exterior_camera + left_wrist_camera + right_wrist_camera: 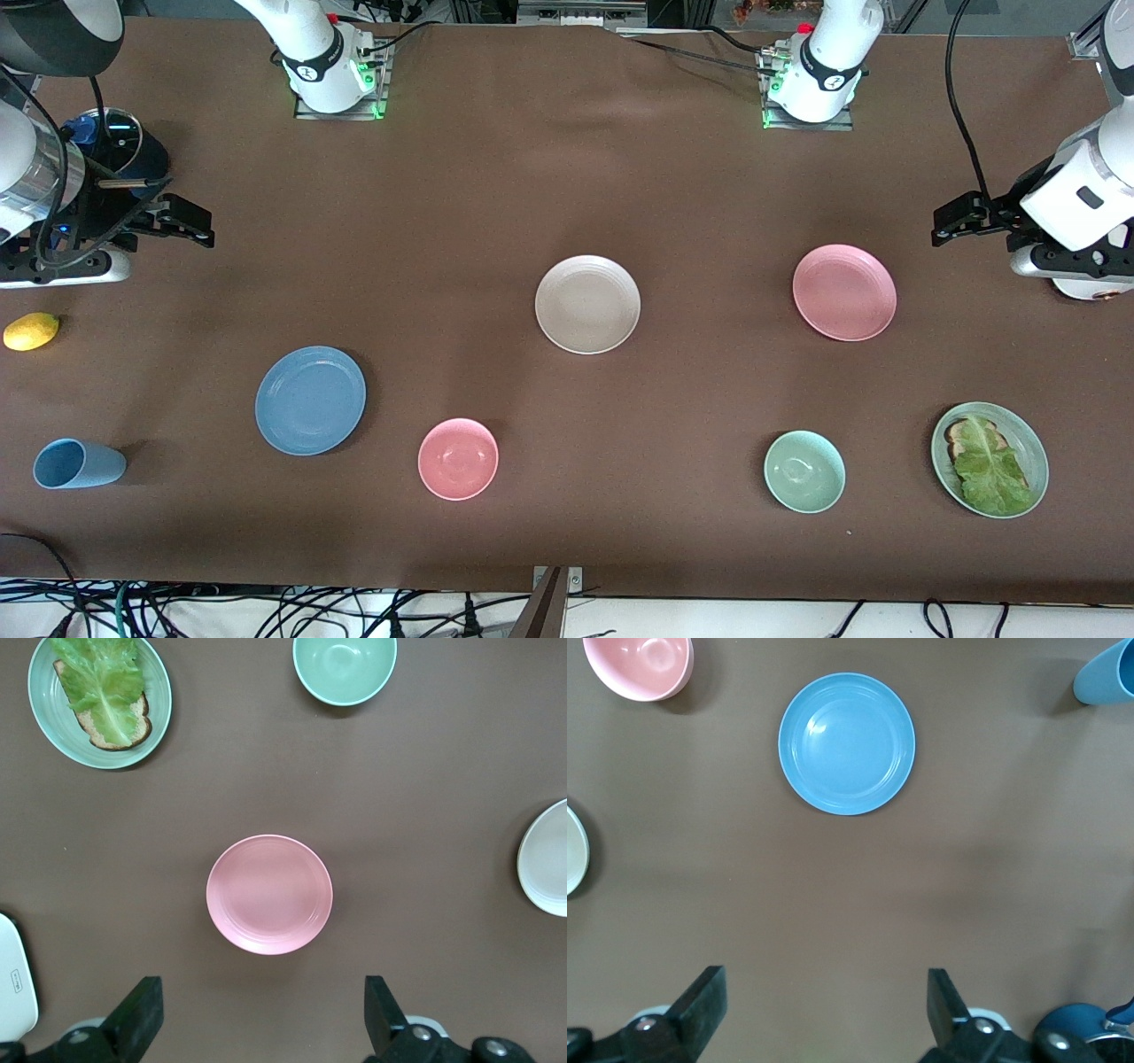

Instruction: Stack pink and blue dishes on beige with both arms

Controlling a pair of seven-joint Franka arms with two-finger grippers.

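Observation:
The beige plate [587,304] lies flat mid-table, with nothing on it. The pink plate [844,292] [269,894] sits beside it toward the left arm's end. The blue plate [310,400] [847,743] lies toward the right arm's end, nearer the front camera. My left gripper [952,221] [263,1014] hangs open and empty over bare cloth at the left arm's end of the table, short of the pink plate. My right gripper [190,221] [824,1005] hangs open and empty over bare cloth at the right arm's end, well apart from the blue plate.
Near the front edge stand a blue cup [78,463] on its side, a pink bowl [458,459], a green bowl [804,471] and a green plate with lettuce on bread [990,459]. A lemon [31,331] and a dark blue container [124,151] sit by the right gripper.

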